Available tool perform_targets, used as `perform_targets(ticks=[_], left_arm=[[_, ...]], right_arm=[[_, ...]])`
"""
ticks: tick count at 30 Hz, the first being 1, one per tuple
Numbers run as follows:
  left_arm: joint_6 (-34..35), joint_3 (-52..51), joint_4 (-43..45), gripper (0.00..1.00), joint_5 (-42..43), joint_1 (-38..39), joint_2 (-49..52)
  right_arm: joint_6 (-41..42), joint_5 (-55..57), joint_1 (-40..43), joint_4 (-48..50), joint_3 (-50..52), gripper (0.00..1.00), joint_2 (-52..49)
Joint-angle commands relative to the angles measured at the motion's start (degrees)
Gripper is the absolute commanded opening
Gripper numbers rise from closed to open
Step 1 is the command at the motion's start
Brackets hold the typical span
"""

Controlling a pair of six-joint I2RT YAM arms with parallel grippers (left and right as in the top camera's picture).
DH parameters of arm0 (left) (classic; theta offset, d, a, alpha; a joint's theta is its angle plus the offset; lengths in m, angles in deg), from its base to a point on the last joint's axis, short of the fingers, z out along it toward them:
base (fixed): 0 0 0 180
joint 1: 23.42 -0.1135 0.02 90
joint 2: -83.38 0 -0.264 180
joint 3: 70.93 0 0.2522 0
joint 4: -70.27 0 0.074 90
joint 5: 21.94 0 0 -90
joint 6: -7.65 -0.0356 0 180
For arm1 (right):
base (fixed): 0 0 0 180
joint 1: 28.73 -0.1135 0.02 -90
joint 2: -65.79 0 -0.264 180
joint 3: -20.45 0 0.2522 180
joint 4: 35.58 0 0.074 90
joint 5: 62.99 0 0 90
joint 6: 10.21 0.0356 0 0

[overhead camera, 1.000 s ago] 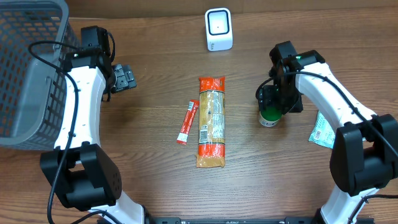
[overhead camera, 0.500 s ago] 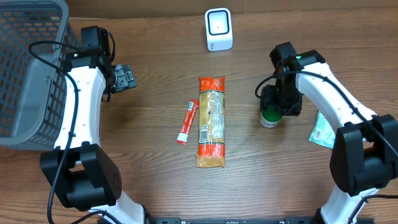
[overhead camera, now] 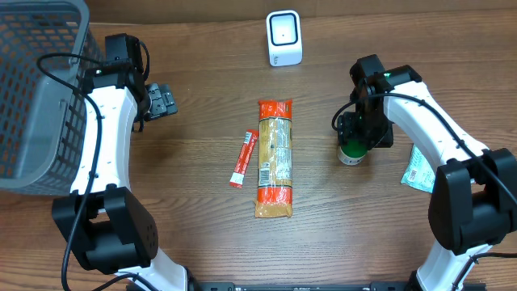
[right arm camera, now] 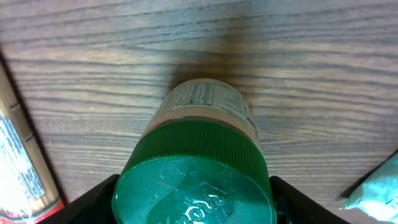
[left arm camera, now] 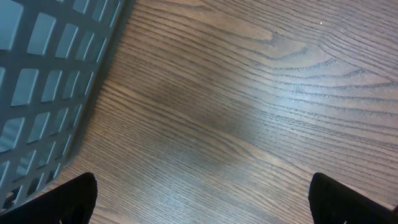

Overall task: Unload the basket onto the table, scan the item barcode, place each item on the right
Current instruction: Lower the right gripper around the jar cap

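Observation:
A small jar with a green lid (overhead camera: pixel 350 154) stands upright on the wooden table at the right. My right gripper (overhead camera: pixel 361 129) comes down over it. In the right wrist view the green lid (right arm camera: pixel 196 183) fills the gap, and both black fingers (right arm camera: pixel 93 200) press against its sides. The white barcode scanner (overhead camera: pixel 284 38) stands at the far middle of the table, well away from the jar. My left gripper (overhead camera: pixel 161 101) hovers beside the basket, wide open, with only bare wood between its fingertips (left arm camera: pixel 74 199).
A long orange pasta packet (overhead camera: pixel 274 158) and a thin red stick sachet (overhead camera: pixel 243 158) lie in the middle. A pale green pouch (overhead camera: pixel 420 168) lies at the right edge, under my right arm. A grey mesh basket (overhead camera: pixel 32 89) fills the far left corner.
The jar and my right gripper shifted a touch to the right. The left arm has not moved.

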Motion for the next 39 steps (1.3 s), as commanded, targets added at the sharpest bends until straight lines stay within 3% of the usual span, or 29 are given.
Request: perform_targets(ticks=[1,5,10,14,22,26,33,39], left_arm=[[-0.6,1.0,0.0,1.0,0.3,-0.1,-0.5],[-0.6,1.0,0.0,1.0,0.3,-0.1,-0.5],[-0.6,1.0,0.0,1.0,0.3,-0.1,-0.5],[-0.6,1.0,0.0,1.0,0.3,-0.1,-0.5],[-0.6,1.0,0.0,1.0,0.3,-0.1,-0.5],[-0.6,1.0,0.0,1.0,0.3,-0.1,-0.5],[-0.6,1.0,0.0,1.0,0.3,0.1,-0.5],[-0.6,1.0,0.0,1.0,0.3,0.1,-0.5]], right_arm=[[7.4,1.4,-0.2,-0.5,0.3,0.72,0.5],[9.4,0.1,-0.2,-1.8,0.3,0.66,0.5],[8.7,0.1,-0.2,-1.3,0.3,0.52,0.5],[3.9,0.6,-0.2,1.5,0.3,0.46,0.5],[0.9,0.6,-0.2,2.8,0.3,0.47,0.5],[0.9,0.6,-0.2,2.1,0.3,0.54,0.5],[0.9,0.5,-0.2,1.2,0.3,0.56,0.5],[1.0,-0.1,-0.2,-0.5,-1.0,0.63,0.6]])
